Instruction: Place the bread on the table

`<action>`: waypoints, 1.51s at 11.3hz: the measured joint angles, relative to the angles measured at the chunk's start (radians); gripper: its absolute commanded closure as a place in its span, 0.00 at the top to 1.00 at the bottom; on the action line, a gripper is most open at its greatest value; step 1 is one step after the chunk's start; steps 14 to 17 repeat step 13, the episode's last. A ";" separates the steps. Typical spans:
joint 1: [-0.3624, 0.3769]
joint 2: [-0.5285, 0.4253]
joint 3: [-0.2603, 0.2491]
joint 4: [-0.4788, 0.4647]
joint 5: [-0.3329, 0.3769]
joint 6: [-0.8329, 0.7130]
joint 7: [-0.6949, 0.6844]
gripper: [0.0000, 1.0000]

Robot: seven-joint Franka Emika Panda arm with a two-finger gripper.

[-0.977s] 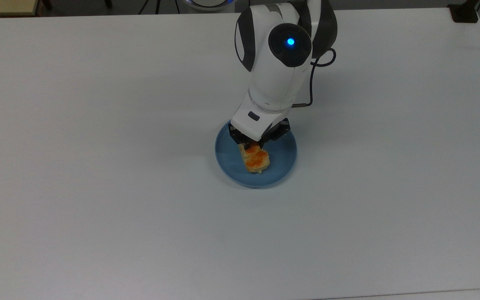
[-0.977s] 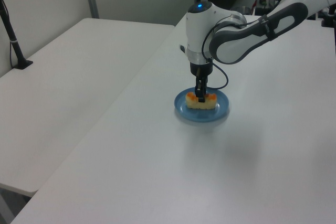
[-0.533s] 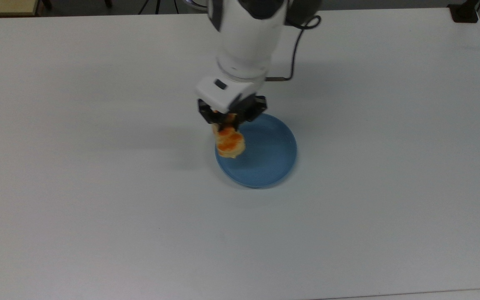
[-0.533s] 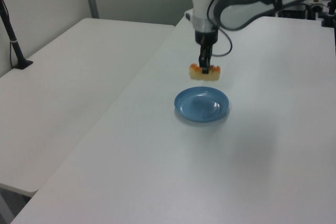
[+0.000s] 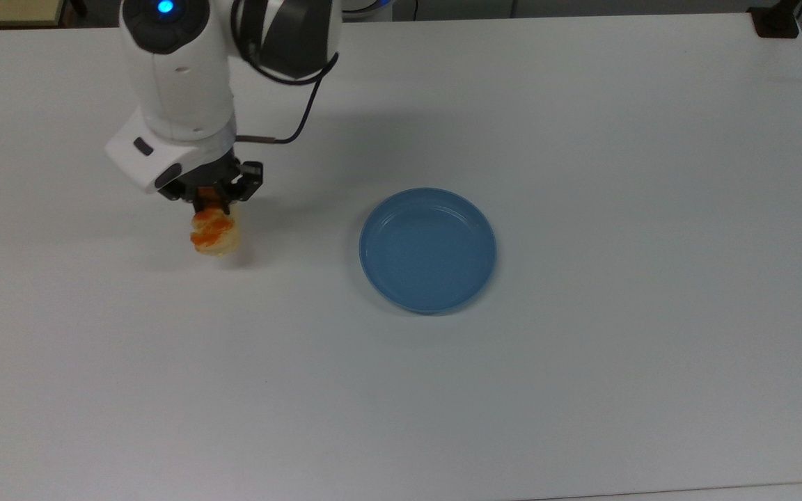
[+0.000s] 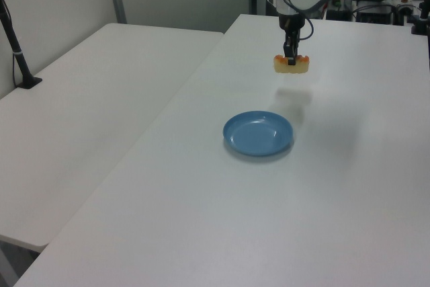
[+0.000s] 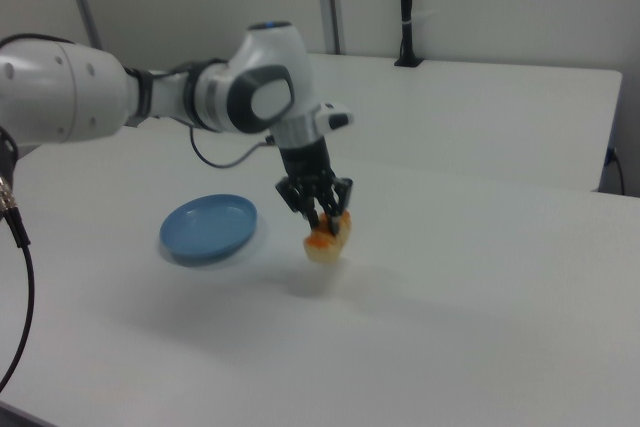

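The bread (image 5: 215, 233), a pale-tan roll with orange lumps, hangs in the air above the white table (image 5: 582, 383), well to the top view's left of the blue plate (image 5: 427, 249). My gripper (image 5: 211, 207) is shut on the bread's top and points down. In the left view the bread (image 6: 291, 64) hangs beyond the plate (image 6: 259, 133), its shadow on the table below it. In the right view the gripper (image 7: 322, 219) holds the bread (image 7: 328, 238) clear of the tabletop, right of the plate (image 7: 208, 228).
The blue plate has nothing on it. A second white table (image 6: 87, 112) stands along the left view's left, with a black pole (image 6: 15, 48) on it. Another black pole (image 7: 405, 7) stands at the back in the right view.
The gripper lifted the bread off the blue plate and carried it far to the top view's left, over bare table. The plate stayed in place.
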 measured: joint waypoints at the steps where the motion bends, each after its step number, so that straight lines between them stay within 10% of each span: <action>1: -0.009 0.024 0.002 -0.018 0.000 0.053 0.000 0.99; 7: -0.017 -0.028 0.040 0.009 0.003 0.038 0.100 1.00; 11: -0.156 -0.319 0.320 0.039 -0.006 -0.306 0.270 1.00; 17: -0.160 -0.378 0.348 0.049 -0.006 -0.402 0.328 1.00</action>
